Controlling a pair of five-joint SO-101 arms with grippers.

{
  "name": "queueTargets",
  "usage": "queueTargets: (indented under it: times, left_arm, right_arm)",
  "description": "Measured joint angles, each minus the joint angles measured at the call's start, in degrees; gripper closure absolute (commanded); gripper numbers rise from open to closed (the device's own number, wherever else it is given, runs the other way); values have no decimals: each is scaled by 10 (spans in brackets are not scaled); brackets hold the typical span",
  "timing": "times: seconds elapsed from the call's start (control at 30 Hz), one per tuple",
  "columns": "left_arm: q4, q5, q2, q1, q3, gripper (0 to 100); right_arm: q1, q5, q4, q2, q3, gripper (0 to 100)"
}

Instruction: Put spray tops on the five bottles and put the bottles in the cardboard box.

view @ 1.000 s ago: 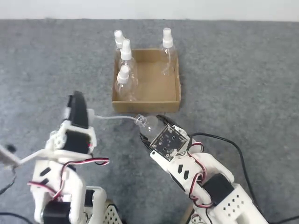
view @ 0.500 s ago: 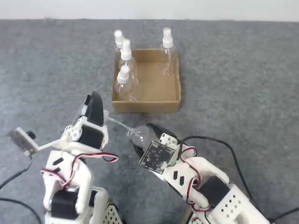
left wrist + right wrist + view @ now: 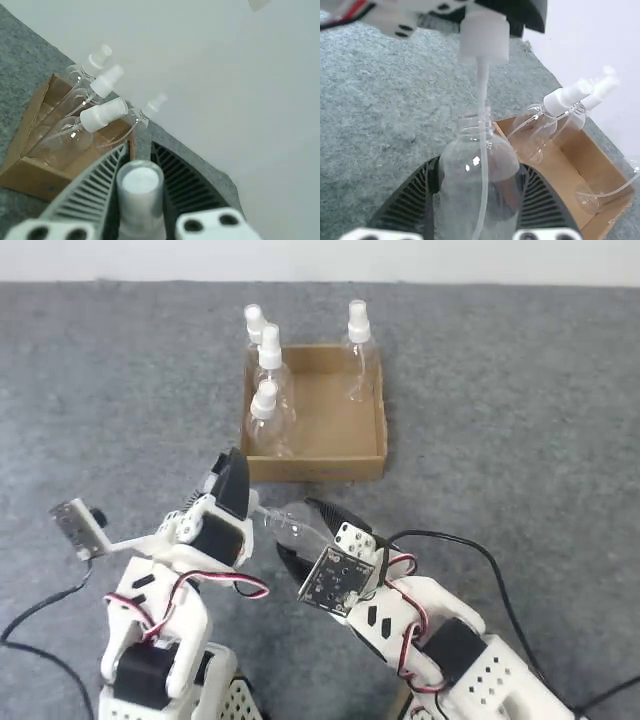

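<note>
The left gripper (image 3: 139,156) clamps the last spray top (image 3: 140,182), its tube already down the neck of the bottle (image 3: 470,155), which the right gripper (image 3: 479,172) grips on the near side of the box (image 3: 313,468). The cap is not yet seated. Four capped bottles (image 3: 266,415) stand in the box, three left, one far right. Left to do, I judge: seat this top, box this bottle.

Tabletop (image 3: 540,440): grey, short-pile, felt-like surface from edge to edge, mottled in texture and uniform in tone. Its far edge meets a plain pale wall (image 3: 450,258), flat and unmarked, running straight across the room. Lighting is even and diffuse. Shadows are soft and short, lying close beside whatever stands on the tabletop.
</note>
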Motion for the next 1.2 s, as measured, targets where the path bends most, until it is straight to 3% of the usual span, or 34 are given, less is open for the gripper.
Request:
queueTargets:
  times: [1.03, 1.2]
  left_arm:
    - [3, -12, -1, 74, 62, 984]
    - [3, -27, -1, 74, 62, 984]
  right_arm:
    - [-4, 0, 1, 0, 1, 992]
    - [-4, -26, 1, 0, 1, 992]
